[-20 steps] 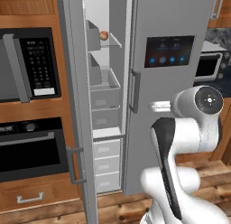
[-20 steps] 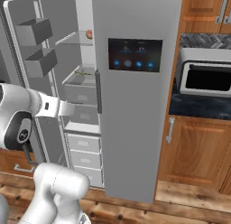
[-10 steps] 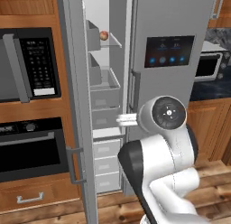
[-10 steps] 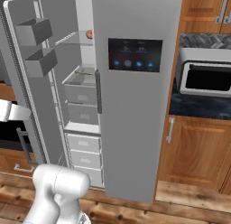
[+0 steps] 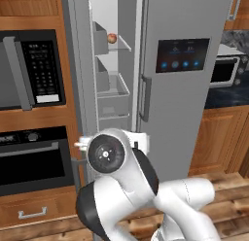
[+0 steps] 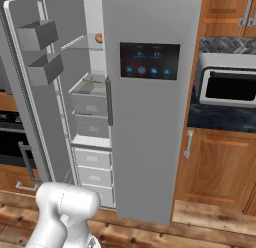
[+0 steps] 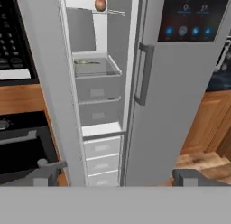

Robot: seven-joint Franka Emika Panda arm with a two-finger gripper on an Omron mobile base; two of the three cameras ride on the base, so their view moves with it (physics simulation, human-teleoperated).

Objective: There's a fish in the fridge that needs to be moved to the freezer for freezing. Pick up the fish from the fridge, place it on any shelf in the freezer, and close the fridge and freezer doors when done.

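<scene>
The tall grey unit stands ahead. Its wide fridge door (image 5: 180, 79) (image 6: 150, 112) (image 7: 185, 83), with the dark display panel, is shut, so the fish is hidden. The narrow freezer (image 7: 97, 83) on the left is open. Its door (image 6: 35, 92) (image 7: 43, 83) is swung out to the left and carries grey bins. A reddish round fruit (image 7: 100, 3) (image 5: 112, 38) sits on the top freezer shelf. A thin greenish thing (image 7: 88, 62) lies in the upper grey bin; I cannot tell what it is. My gripper (image 7: 117, 175) is open and empty, facing the freezer from some distance.
A black wall oven panel (image 5: 34, 70) and a lower oven (image 5: 34, 157) stand left of the open freezer door. A microwave (image 6: 230, 87) sits on the dark counter to the right, above wooden cabinets (image 6: 215, 162). My own arm (image 5: 112, 157) bulks low in the left base view.
The arm has swung from the right of the left base view across to the left, and has dropped out of the right base view's left edge. Doors and contents are unchanged.
</scene>
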